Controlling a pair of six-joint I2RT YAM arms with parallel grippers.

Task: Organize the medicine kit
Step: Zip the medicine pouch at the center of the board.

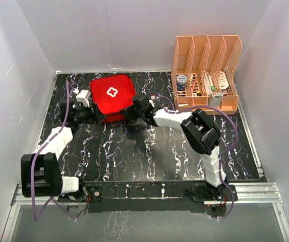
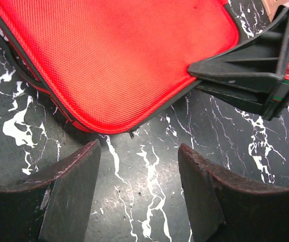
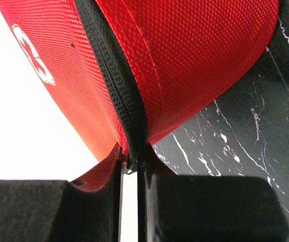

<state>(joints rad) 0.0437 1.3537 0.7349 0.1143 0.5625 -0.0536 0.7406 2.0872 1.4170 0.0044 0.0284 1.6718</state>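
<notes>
Red medicine kit [image 1: 112,96], cropped up close: right end effector [image 3: 132,171] pinches its zip [image 3: 128,113], left end effector [image 2: 139,154] spread.

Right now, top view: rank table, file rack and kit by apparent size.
1. table
2. rack
3. kit
The rack stands tall, so its top is nearer the camera, which inflates it somewhat. It still looks larger than the kit.

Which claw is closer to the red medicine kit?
The right. The right claw pinches the medicine kit at its zipper edge. The left claw stands open beside a corner, not touching.
</notes>
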